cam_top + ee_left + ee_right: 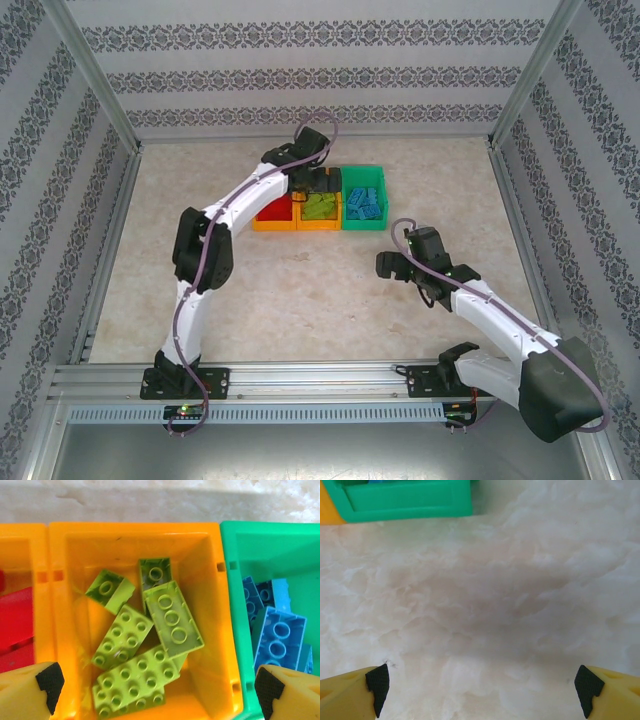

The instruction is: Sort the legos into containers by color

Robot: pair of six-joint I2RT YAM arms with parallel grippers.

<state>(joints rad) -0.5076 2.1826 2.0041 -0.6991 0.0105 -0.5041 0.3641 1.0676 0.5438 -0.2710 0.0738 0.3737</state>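
Note:
The containers are three joined bins in a row: a left orange bin (272, 227), a middle orange bin (318, 227) (135, 527) and a green bin (363, 226) (230, 605). Red legos (272, 211) (15, 625) lie in the left bin, lime green legos (318, 207) (135, 670) in the middle one, blue legos (364, 203) (277, 635) in the green one. My left gripper (320, 185) (159, 690) hangs open above the middle bin, holding nothing. My right gripper (392, 265) (482, 687) stands open over bare table, in front of and to the right of the green bin (410, 502).
The tabletop (300, 290) is pale marble-patterned. Metal frame posts and patterned walls (320, 80) close in the back and both sides. A rail (320, 378) at the near edge carries both arm bases.

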